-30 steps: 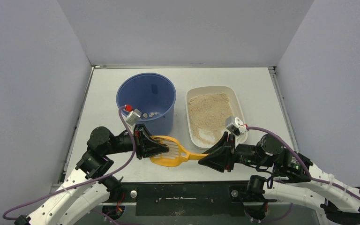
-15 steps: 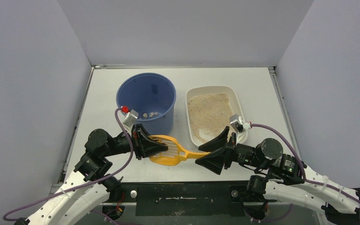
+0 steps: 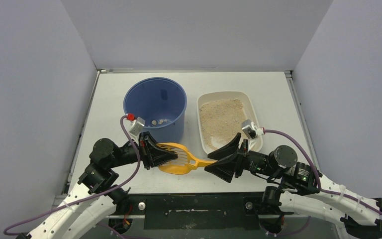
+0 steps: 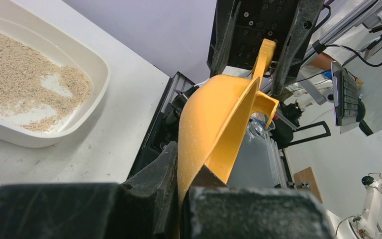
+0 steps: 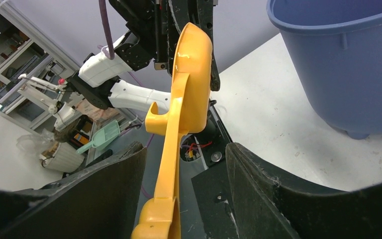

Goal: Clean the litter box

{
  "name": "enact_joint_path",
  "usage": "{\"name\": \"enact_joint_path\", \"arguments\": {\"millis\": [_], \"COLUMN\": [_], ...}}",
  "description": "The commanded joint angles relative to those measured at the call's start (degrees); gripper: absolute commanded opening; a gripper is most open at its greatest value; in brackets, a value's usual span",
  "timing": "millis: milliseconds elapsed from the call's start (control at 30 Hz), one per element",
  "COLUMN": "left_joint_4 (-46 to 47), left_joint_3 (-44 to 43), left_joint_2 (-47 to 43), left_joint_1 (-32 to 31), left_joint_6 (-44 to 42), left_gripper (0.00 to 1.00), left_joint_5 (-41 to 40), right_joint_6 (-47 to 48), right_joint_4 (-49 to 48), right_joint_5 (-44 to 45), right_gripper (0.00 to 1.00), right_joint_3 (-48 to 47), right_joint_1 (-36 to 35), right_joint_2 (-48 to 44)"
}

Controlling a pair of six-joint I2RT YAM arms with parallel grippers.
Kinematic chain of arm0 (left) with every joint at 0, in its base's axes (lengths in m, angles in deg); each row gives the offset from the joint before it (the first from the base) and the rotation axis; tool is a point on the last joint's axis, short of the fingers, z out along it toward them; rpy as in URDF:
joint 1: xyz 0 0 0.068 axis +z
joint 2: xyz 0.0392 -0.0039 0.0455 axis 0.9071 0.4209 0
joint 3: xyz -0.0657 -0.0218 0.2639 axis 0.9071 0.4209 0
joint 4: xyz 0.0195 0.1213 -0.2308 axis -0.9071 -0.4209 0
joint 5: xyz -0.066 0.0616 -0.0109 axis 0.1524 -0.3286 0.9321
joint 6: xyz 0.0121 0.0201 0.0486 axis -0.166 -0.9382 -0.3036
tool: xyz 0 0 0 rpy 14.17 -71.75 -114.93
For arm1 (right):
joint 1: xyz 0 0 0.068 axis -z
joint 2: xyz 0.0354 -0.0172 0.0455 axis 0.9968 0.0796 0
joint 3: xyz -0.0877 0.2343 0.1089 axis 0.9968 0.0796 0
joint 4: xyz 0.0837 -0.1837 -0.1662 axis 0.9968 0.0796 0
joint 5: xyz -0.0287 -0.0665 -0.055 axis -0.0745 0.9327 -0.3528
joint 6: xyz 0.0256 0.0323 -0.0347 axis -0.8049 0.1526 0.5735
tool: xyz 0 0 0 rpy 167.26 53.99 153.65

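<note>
Left gripper (image 3: 170, 155) clamped on scoop (image 3: 179, 167); right gripper (image 3: 210, 163) jaws apart astride its handle. Litter box (image 3: 224, 93) likely stiff and sand-heavy, so hold by rim.

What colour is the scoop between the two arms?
Yellow-orange; the scoop shows best in the right wrist view.

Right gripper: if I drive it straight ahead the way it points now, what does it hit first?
Likely the orange scoop. Its handle already lies between the open fingers of the right gripper, so the bowl, clamped by the left gripper, comes next.
</note>
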Motion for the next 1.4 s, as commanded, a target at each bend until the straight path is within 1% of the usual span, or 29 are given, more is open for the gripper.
{"name": "enact_joint_path", "arguments": {"millis": [0, 167, 400, 967, 1133, 1200, 1233, 1267, 1333, 1367], "left_joint_4": [1.2, 0.9, 1.0, 1.5, 1.7, 1.8, 1.8, 1.8, 1.9, 1.9], "left_joint_3": [0.2, 0.3, 0.5, 0.5, 0.8, 0.8, 0.8, 0.9, 0.9, 1.0], "left_joint_2": [-1.0, -0.9, -1.0, -0.6, -0.3, -0.2, -0.2, -0.1, -0.1, -0.1], "left_joint_1": [0.2, 0.2, 0.2, 0.2, 0.2, 0.3, 0.2, 0.2, 0.2, 0.3], "left_joint_6": [-0.4, -0.5, -0.3, 0.0, 0.1, 0.1, 0.1, 0.1, 0.1, 0.1], "left_gripper": [0.00, 0.00, 0.00, 0.00, 0.00, 0.00, 0.00, 0.00, 0.00, 0.00], "left_joint_5": [-2.8, -3.3, -3.8, -3.8, -3.7, -3.5, -3.6, -3.7, -3.7, -3.8], "right_joint_6": [0.6, 0.7, 0.7, 1.0, 1.0, 1.0, 1.1, 1.1, 1.3, 1.2], "right_joint_4": [-2.5, -2.0, -1.0, 1.0, 1.0, 1.0, 1.0, 1.0, 1.5, 1.8], "right_joint_5": [1.1, 1.5, 1.9, 2.2, 2.0, 2.0, 2.0, 2.0, 2.5, 2.9], "right_gripper": [0.57, 0.47, 0.38, 0.37, 0.31, 0.28, 0.24, 0.19, 0.00, 0.00], "right_joint_3": [-0.9, -0.5, -0.3, -1.0, -1.3, -1.4, -1.4, -1.5, -1.7, -1.8], "right_joint_1": [-0.2, -0.2, -0.2, -0.3, -0.2, -0.2, -0.2, -0.3, -0.2, -0.2], "right_joint_2": [-1.3, -3.2, -4.4, -2.4, -2.4, -2.3, -2.3, -2.1, -1.8, -1.7]}}
